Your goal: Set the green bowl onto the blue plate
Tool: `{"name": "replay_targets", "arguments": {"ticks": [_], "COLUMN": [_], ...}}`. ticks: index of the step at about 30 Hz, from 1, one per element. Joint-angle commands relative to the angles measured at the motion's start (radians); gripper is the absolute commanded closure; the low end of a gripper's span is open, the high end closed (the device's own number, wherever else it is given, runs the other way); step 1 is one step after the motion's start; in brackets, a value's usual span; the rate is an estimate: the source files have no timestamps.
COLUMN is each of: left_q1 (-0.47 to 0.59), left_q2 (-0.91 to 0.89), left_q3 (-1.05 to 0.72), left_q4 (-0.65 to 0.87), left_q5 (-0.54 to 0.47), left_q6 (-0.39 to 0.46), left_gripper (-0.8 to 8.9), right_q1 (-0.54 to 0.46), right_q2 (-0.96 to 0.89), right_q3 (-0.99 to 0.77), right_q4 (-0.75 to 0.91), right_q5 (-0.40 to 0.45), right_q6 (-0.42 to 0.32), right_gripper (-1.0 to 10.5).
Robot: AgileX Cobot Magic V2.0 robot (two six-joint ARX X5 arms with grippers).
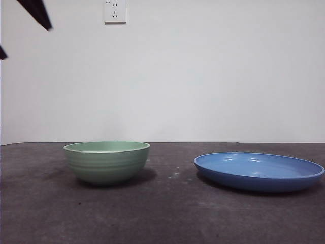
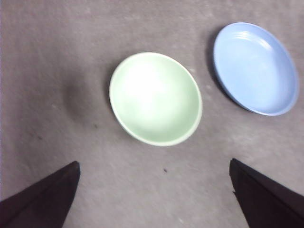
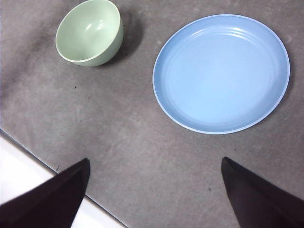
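The green bowl (image 1: 106,161) sits upright on the dark table (image 1: 167,213), and the blue plate (image 1: 259,171) lies flat beside it, a clear strip of table between them, neither touching the other. My left gripper (image 2: 154,190) hangs above the bowl with its jaws spread wide, nothing between them; the bowl's pale hollow shows just beyond the tips, with the plate off to one side. My right gripper (image 3: 154,187) hovers above the table near the plate, jaws also spread and gripping nothing. From the front, only black tips show at the upper corner, beside a wall socket (image 1: 115,11).
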Motion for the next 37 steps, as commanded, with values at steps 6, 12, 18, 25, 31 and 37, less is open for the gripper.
{"name": "replay_targets", "arguments": {"ticks": [6,12,18,25,31,37], "left_q1": [-0.075,-0.099,-0.109,-0.116,-0.118,-0.120], "left_q2": [0.306,0.469,0.589,0.671,0.706,0.726], "left_q3": [0.179,0.204,0.204,0.204,0.204,0.204], "left_q4": [0.003,0.049,0.084,0.136,0.146,0.134], "left_q5": [-0.131,-0.183,-0.216,-0.219,-0.219,-0.219], "left_q6": [-0.005,-0.006,-0.006,-0.006,-0.011,-0.020], "left_gripper": [3.22,3.22,3.22,3.48,4.24,5.44], "right_q1": [0.004,0.004,0.004,0.004,0.004,0.004], "right_q2": [0.004,0.004,0.004,0.004,0.004,0.004], "right_q3": [0.022,0.022,0.022,0.022,0.022,0.022], "right_q4": [0.011,0.011,0.012,0.012,0.016,0.018], "right_q5": [0.000,0.000,0.000,0.000,0.000,0.000], "right_q6": [0.011,0.011,0.011,0.011,0.010,0.011], "right_gripper": [5.0,5.0,5.0,5.0,5.0,5.0]}}
